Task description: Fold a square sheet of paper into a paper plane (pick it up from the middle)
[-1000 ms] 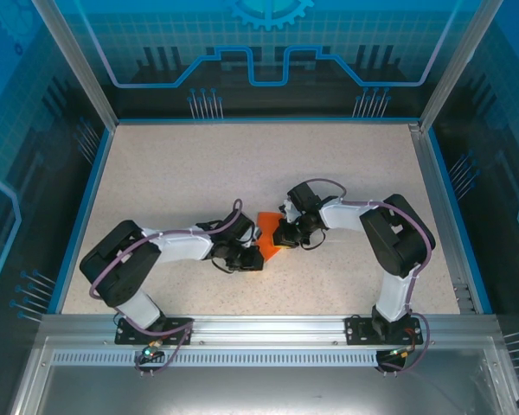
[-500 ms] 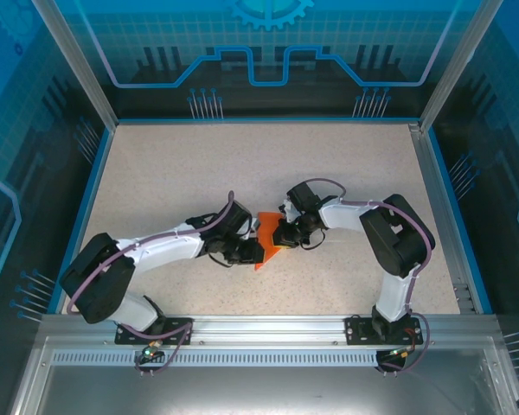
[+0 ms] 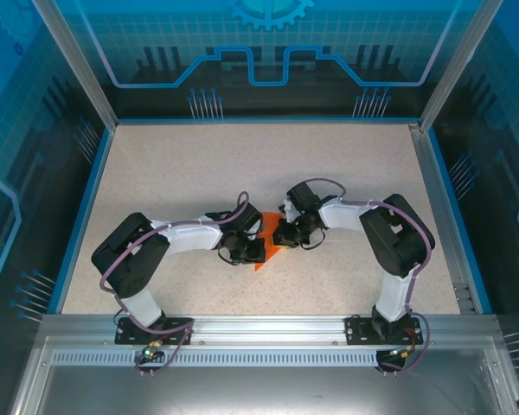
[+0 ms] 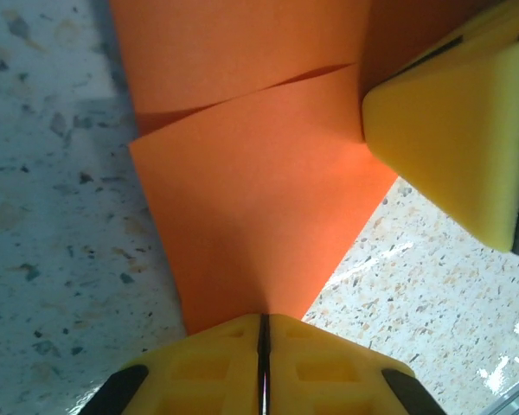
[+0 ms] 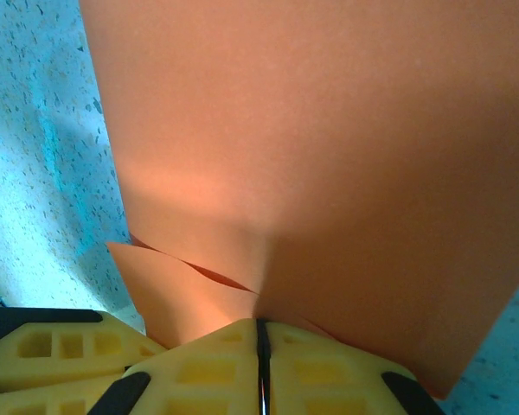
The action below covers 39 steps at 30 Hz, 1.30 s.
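Orange, thin and floppy, the square sheet of paper (image 3: 266,256) sits mid-surface. Left jaws and right jaws each pinch an edge, closed tight. It looks light and easily torn; hold edges gently.

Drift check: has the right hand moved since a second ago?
No. Right hand sits unchanged near the table's middle, shut on the paper sheet.

Mid-table (image 3: 173,173): creased orange sheet of paper (image 3: 269,252), partly covered. Left gripper (image 3: 253,251) on its left edge, right gripper (image 3: 282,234) on its right; arms bent inward.
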Each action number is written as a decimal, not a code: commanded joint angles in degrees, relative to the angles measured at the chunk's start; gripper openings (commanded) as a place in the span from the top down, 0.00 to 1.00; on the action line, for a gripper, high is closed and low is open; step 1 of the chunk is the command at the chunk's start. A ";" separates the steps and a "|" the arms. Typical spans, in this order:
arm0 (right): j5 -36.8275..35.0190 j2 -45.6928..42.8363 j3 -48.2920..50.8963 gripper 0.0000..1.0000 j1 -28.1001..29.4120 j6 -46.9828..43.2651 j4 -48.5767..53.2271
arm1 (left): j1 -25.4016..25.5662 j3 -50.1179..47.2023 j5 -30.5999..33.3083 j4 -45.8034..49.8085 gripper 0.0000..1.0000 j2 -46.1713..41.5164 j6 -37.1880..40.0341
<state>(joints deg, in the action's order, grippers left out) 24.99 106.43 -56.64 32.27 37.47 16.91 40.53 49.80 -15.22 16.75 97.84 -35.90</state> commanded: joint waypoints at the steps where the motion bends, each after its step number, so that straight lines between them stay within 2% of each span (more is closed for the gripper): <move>1: -7.92 1.77 1.29 0.89 0.10 -0.95 5.45 | -0.35 -2.64 2.43 2.71 0.91 0.53 0.72; 8: -7.24 -5.69 0.57 0.87 2.54 -2.32 4.99 | -0.36 -3.94 2.83 2.34 0.92 0.41 0.93; 13: -6.48 -8.87 3.09 0.87 3.92 -0.15 1.73 | -0.35 -3.52 2.76 1.92 0.92 0.33 0.74; 22: 1.48 -5.78 4.80 0.93 6.16 1.17 -5.31 | -0.35 -3.35 2.67 1.71 0.92 0.50 0.67; 32: 0.92 -2.89 4.66 0.94 7.06 1.81 -6.26 | -0.36 -2.98 2.39 1.54 0.93 0.78 0.70; 39: -4.07 1.05 3.93 0.94 6.68 2.77 -2.83 | -0.36 -3.18 2.80 1.94 0.93 1.21 0.98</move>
<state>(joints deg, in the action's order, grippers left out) 24.71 104.07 -52.84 38.44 39.07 12.25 40.45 48.42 -15.18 14.92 97.14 -35.90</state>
